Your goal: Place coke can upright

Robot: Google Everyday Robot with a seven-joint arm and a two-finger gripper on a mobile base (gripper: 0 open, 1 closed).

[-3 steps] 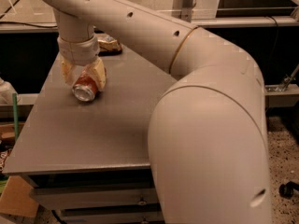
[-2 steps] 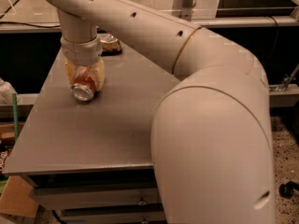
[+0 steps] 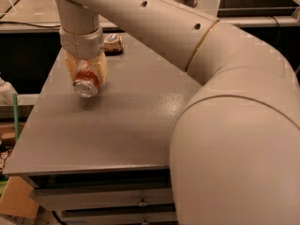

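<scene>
The coke can (image 3: 86, 80) is red with a silver end facing the camera. It lies on its side between the fingers of my gripper (image 3: 86, 76), over the far left part of the grey table (image 3: 117, 125). The gripper points straight down and is shut on the can, with one yellowish finger (image 3: 101, 65) on each side. The can is just above the tabletop or barely touching it; I cannot tell which. My large beige arm fills the right half of the view.
A tan-and-silver snack packet (image 3: 113, 43) lies at the table's far edge, just behind the gripper. A white bottle (image 3: 5, 91) and a cardboard box (image 3: 16, 198) are off the table's left side. Drawers (image 3: 103, 200) sit under the tabletop.
The gripper has risen slightly and has now shut on the can. The snack packet has not moved.
</scene>
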